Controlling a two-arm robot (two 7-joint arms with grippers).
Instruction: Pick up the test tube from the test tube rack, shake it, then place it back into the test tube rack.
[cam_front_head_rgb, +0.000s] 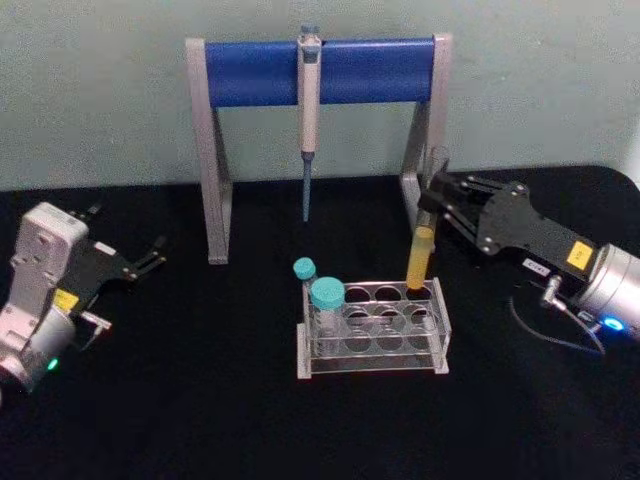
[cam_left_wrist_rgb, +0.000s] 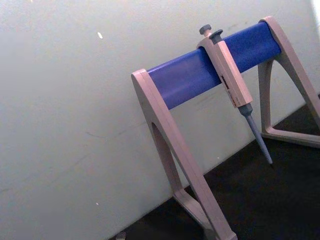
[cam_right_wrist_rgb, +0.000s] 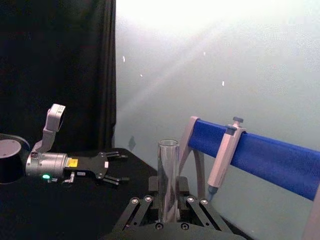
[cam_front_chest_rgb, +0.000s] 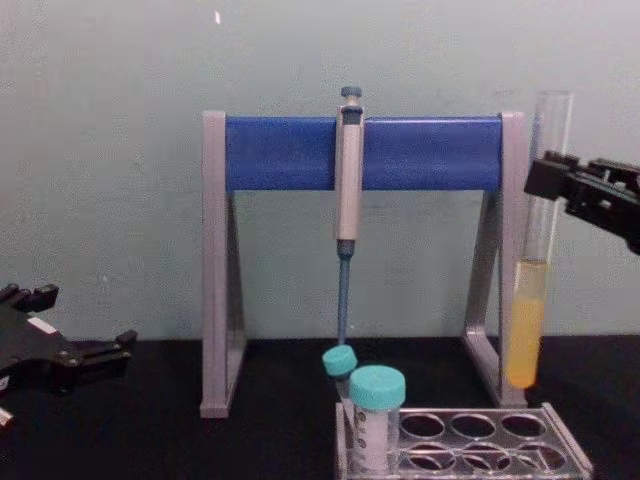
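- The right end effector (cam_front_head_rgb: 437, 205) is clenched on the upper part of the glass tube (cam_front_head_rgb: 421, 255), which has no cap
- The tube hangs upright at the 1 o'clock corner of the rack (cam_front_head_rgb: 370, 362); in the chest view its rounded bottom looks just above the back hole there, with yellow liquid in its lower part
- The left end effector (cam_front_head_rgb: 152, 256) rests on the bench (cam_front_head_rgb: 200, 420) at the rack's 9 o'clock, fingers spread and holding nothing
- With the mouth open, a hard or tilted shake could fling liquid out
- The grip sits high on smooth glass, so a sharp swing could let the tube slip or pivot
- The stand (cam_front_head_rgb: 320, 70) has a leg close at the tube's 12 o'clock; a wide shake could knock glass against it
- Lowering off-centre could catch the hole's rim and tip the rack, along with its capped tubes (cam_front_head_rgb: 326, 295)
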